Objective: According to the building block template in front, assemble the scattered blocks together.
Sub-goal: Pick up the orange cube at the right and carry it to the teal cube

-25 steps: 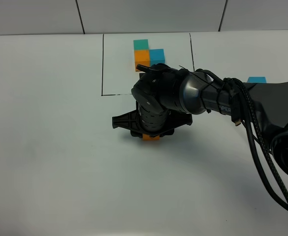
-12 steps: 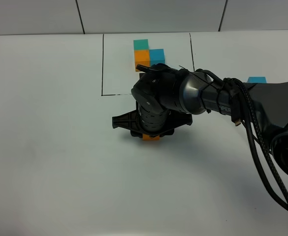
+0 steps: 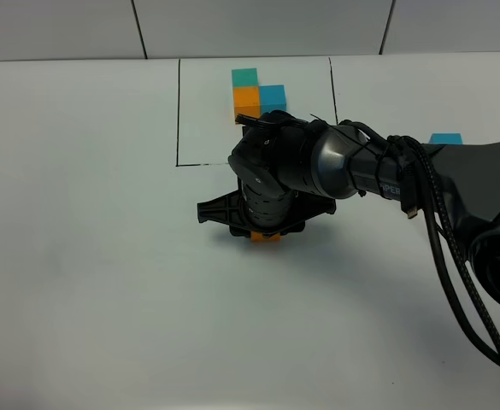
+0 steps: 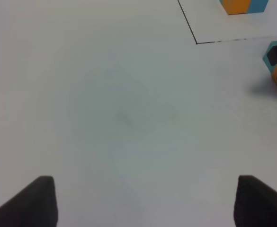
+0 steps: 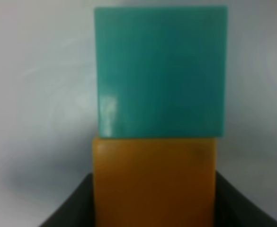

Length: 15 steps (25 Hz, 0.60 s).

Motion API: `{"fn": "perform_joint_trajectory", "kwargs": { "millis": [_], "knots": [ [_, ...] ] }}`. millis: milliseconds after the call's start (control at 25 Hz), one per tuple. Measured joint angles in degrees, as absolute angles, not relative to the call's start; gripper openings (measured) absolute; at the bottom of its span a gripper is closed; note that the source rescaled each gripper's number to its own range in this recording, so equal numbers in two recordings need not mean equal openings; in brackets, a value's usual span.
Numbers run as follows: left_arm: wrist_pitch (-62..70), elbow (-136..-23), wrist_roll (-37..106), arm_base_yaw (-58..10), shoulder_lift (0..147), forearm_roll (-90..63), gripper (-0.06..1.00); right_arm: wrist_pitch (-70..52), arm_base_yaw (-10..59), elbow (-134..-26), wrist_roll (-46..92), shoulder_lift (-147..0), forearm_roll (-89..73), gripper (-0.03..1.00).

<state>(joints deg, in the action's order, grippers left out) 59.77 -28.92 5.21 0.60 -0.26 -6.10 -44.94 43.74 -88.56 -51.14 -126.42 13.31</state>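
Note:
The building block template (image 3: 258, 94), teal, orange and blue cubes in an L, sits inside a thin black rectangle at the far middle; its orange and blue cubes show in the left wrist view (image 4: 242, 5). My right gripper (image 3: 264, 232) reaches to the table's middle and is shut on the scattered orange cube (image 3: 265, 238). In the right wrist view the fingers (image 5: 69, 210) flank the orange cube (image 5: 153, 182), which touches the teal cube (image 5: 160, 71). The scattered blue cube (image 3: 445, 138) lies far right. My left gripper (image 4: 145, 203) is open and empty over bare table.
The white table (image 3: 87, 282) spreads wide on the left and front. The right arm (image 3: 420, 175) and its cables (image 3: 455, 273) cross the right side. A tiled wall (image 3: 61, 26) runs behind the table's far edge.
My right gripper has shifted slightly toward the template with the orange cube in it. Nothing else has moved.

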Motion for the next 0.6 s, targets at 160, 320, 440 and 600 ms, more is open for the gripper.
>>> {"fn": "perform_joint_trajectory", "kwargs": {
  "millis": [160, 320, 440, 600],
  "knots": [
    [59.8, -28.9, 5.2, 0.6, -0.3, -6.1, 0.69, -45.0, 43.7, -88.6, -51.1, -126.5, 13.8, 0.02],
    [59.8, -28.9, 5.2, 0.6, -0.3, -6.1, 0.69, -45.0, 43.7, -88.6, -51.1, -126.5, 13.9, 0.02],
    [59.8, -28.9, 5.2, 0.6, -0.3, -6.1, 0.69, -45.0, 43.7, -88.6, -51.4, -126.5, 13.8, 0.02],
    [59.8, -28.9, 5.2, 0.6, -0.3, -6.1, 0.69, -45.0, 43.7, -88.6, -51.4, -126.5, 13.8, 0.02]
  ]
}}
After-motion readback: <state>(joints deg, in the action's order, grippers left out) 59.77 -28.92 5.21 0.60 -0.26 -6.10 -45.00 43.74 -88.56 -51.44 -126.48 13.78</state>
